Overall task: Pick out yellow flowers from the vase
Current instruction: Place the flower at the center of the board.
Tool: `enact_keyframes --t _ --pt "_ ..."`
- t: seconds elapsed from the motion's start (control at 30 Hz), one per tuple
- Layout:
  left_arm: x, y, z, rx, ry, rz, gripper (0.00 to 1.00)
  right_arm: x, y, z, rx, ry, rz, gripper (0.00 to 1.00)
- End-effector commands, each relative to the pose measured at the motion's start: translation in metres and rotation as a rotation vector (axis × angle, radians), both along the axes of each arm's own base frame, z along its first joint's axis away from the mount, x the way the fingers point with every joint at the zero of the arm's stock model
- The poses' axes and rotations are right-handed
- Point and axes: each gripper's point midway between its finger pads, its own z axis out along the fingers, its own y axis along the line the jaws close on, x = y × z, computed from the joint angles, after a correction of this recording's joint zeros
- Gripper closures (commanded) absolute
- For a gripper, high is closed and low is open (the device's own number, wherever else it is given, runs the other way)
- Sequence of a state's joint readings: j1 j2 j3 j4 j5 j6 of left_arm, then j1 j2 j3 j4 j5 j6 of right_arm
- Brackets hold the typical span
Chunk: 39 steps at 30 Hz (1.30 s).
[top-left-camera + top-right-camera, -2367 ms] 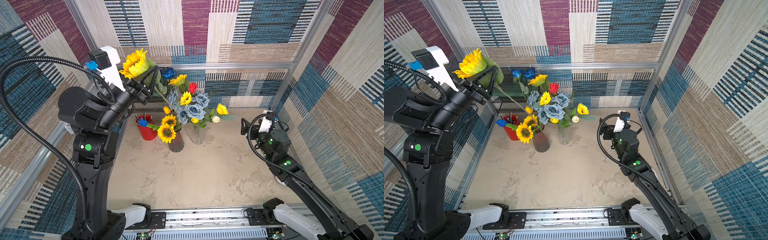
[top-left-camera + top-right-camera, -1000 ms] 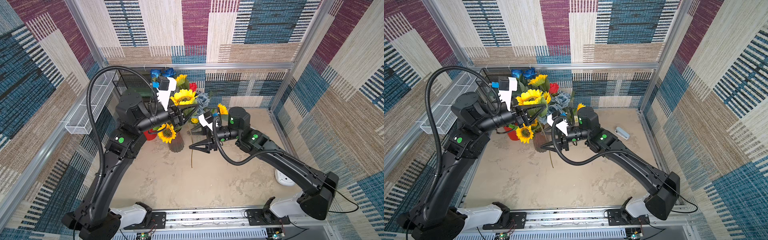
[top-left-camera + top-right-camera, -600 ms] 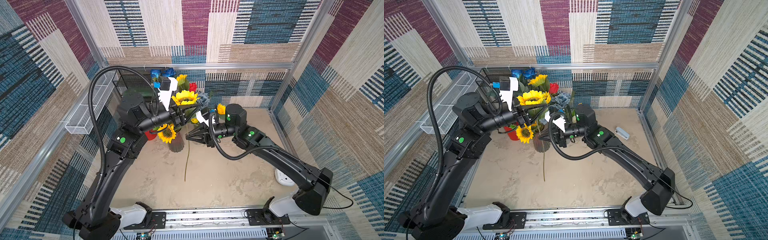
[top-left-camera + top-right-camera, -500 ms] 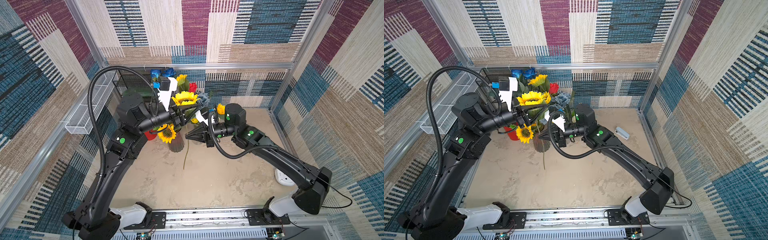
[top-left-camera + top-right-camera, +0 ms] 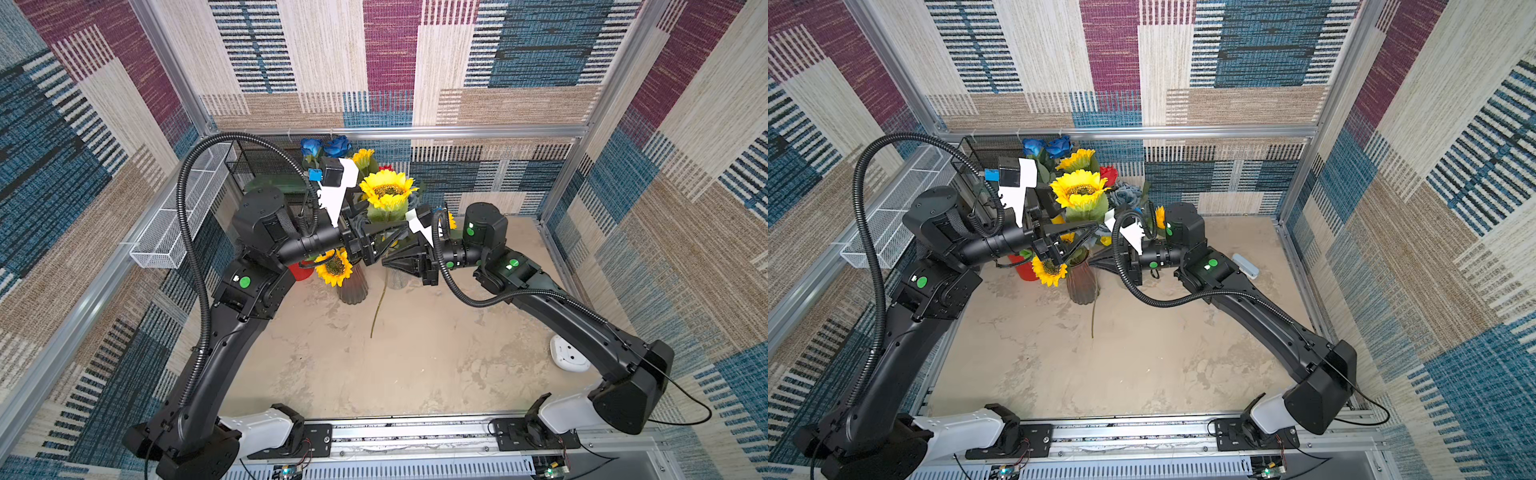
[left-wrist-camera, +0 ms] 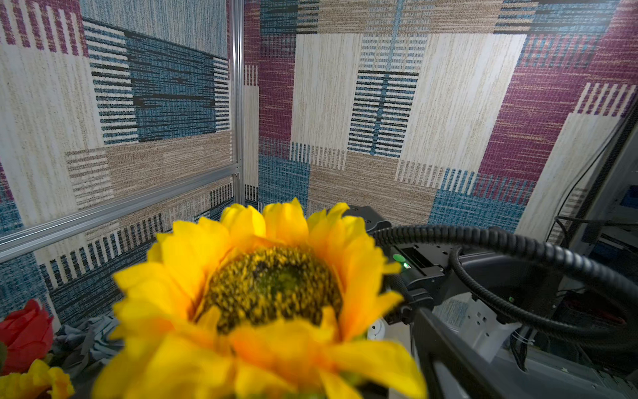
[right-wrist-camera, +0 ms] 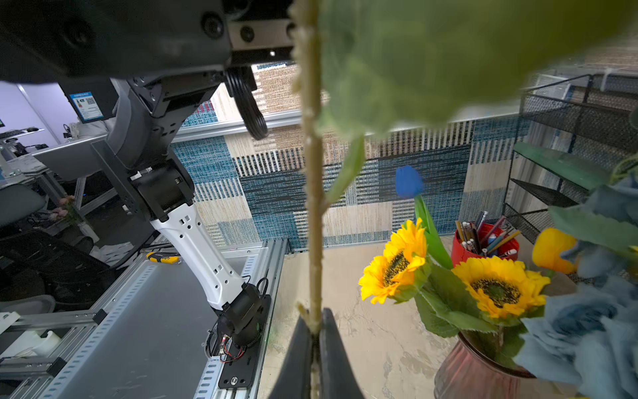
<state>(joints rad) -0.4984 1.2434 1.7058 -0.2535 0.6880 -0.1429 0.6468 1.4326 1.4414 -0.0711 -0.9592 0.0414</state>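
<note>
Sunflower stem (image 7: 312, 207) sat pinched in the clenched right claw (image 7: 312, 328), left claw (image 5: 1077, 241) released, two sunflowers (image 7: 393, 267) (image 7: 497, 292) in one vase (image 7: 476, 373).

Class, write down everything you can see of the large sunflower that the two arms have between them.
The large sunflower looks artificial: bright yellow petals, a dark speckled centre, green leaves under the head and a long pale green stem. It stands roughly upright, head up, over the table. The right gripper is shut on the stem; the left gripper, open, sits just below the head. The stem's lower end hangs below the right gripper.
</note>
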Motion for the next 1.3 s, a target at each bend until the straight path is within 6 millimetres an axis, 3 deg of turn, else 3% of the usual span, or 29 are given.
enact_keyframes --t 0.0,0.13,0.23,0.33,0.43,0.6,0.73,0.93,1.27 --pt "-0.004 0.0 -0.004 0.024 -0.01 -0.011 0.0 0.011 -0.014 0.019 0.059 -0.029 -0.063 1.0" --pt "0.005 0.009 -0.011 0.027 -0.001 0.078 0.0 0.052 -0.051 0.024 0.065 0.026 -0.277 1.0" --pt "0.02 0.022 -0.024 0.043 0.029 0.204 0.0 0.091 -0.102 0.024 0.101 0.133 -0.498 1.0" --pt "0.03 0.03 -0.039 0.067 0.065 0.282 0.0 0.116 -0.157 0.015 0.149 0.246 -0.655 1.0" --pt "0.035 0.041 -0.047 0.056 0.093 0.356 0.0 0.132 -0.195 -0.003 0.13 0.304 -0.81 1.0" --pt "0.046 0.063 -0.052 0.045 0.131 0.504 0.0 0.144 -0.228 -0.038 0.06 0.438 -0.906 1.0" --pt "0.057 0.083 -0.058 0.017 0.192 0.634 0.0 0.151 -0.243 -0.07 0.034 0.555 -0.92 1.0" --pt "0.06 0.082 -0.064 0.036 0.206 0.638 0.0 0.171 -0.251 -0.13 -0.128 0.668 -0.946 1.0" --pt "0.058 0.083 -0.067 0.043 0.186 0.638 0.0 0.212 -0.241 -0.229 -0.27 0.903 -0.912 1.0"
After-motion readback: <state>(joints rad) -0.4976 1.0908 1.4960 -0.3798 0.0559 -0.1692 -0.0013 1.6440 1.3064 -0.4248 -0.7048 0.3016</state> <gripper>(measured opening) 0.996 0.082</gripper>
